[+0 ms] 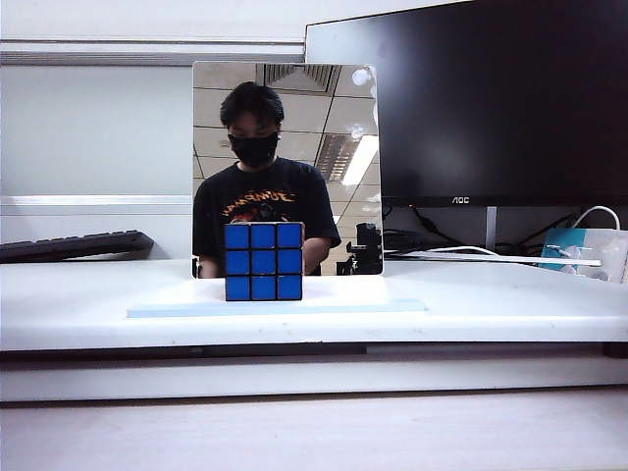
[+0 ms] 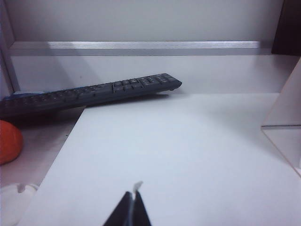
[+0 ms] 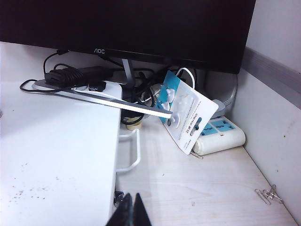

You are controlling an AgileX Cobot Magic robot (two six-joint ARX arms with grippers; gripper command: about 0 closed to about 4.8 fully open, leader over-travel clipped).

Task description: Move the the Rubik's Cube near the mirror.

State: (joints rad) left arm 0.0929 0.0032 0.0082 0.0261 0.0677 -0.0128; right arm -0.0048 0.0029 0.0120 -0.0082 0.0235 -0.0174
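My left gripper [image 2: 133, 207] had its jaws pressed together on nothing, the dark tips meeting in a narrow wedge low over the bare white platform [image 2: 164, 150]. Beyond them a black keyboard [image 2: 94, 92] lay slantwise along the back wall, and an orange round thing [image 2: 8, 141] sat off the platform's edge; a slice of the mirror's edge showed at the far side.

My right gripper [image 3: 131, 212] was likewise closed and empty, its tips hanging over the platform's rim. Past them lay a blue-and-white blister pack [image 3: 186, 115], a white power strip [image 3: 221, 134] and the AOC monitor [image 3: 127, 23], with paper clips [image 3: 268, 194] near the wall.

In the exterior view neither of my arms showed. The Rubik's Cube [image 1: 263, 260] stood squarely upright on the pale-blue base, its all-blue face turned straight toward the camera; being a cube, it had no long axis. It sat just in front of the mirror [image 1: 285, 128], which stood upright behind it, facing forward and reflecting a masked person.
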